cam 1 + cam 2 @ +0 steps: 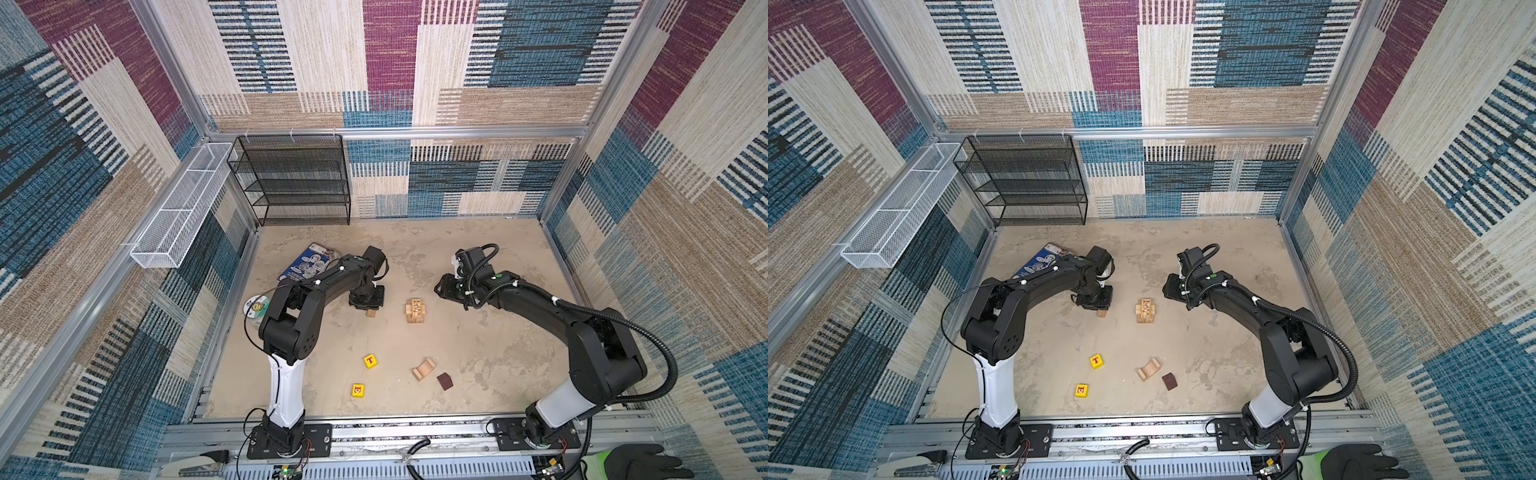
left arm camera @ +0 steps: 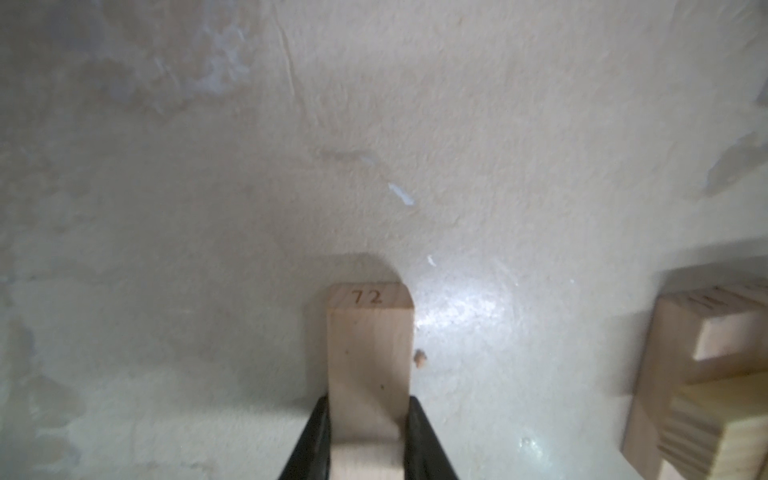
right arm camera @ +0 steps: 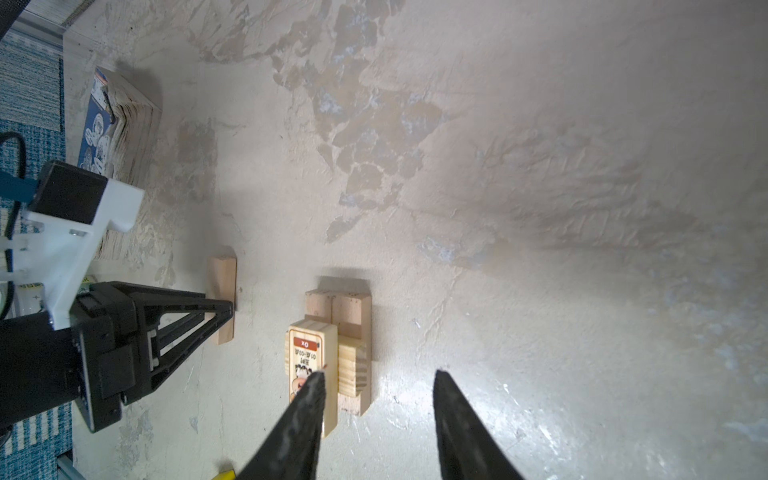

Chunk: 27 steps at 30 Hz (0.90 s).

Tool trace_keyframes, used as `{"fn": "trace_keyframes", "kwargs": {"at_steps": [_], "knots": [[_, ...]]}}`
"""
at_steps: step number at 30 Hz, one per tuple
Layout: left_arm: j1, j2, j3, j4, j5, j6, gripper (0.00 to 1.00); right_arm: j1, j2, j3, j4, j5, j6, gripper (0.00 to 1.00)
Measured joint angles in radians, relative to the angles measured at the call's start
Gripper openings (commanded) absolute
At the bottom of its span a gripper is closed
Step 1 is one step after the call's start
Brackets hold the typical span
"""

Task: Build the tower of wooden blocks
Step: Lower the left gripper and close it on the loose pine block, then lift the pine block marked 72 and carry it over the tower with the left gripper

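Tower (image 1: 417,315): low stack of pale wood bars, picture block (image 3: 309,357) on top. Left gripper (image 2: 368,405) pinches pale bar (image 2: 370,349) marked 72 beside it; right gripper (image 3: 378,376) gapes empty nearby.

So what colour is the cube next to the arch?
Dark brown. The cube shows best in a top view.

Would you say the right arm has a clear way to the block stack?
Probably yes: the right gripper hangs open and empty just by the stack; the left gripper, shut on a bar, stands clear of it.
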Motion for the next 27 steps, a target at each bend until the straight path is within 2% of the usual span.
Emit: {"fn": "trace_keyframes", "kwargs": {"at_steps": [3,12,19,27], "knots": [[0.000,-0.010,-0.006,-0.009,-0.006,0.006,0.00,0.000,-0.001,0.000,0.000,0.008,-0.003,0.47],[0.001,-0.077,-0.002,-0.019,-0.029,0.093,0.00,0.000,-0.028,-0.011,0.001,0.065,-0.002,0.47],[0.000,-0.169,0.032,-0.026,-0.023,0.224,0.00,0.000,-0.038,-0.013,0.000,0.090,-0.022,0.48],[-0.044,-0.229,0.093,-0.026,0.028,0.428,0.00,0.000,-0.198,-0.093,0.056,0.141,-0.108,0.48]]}}
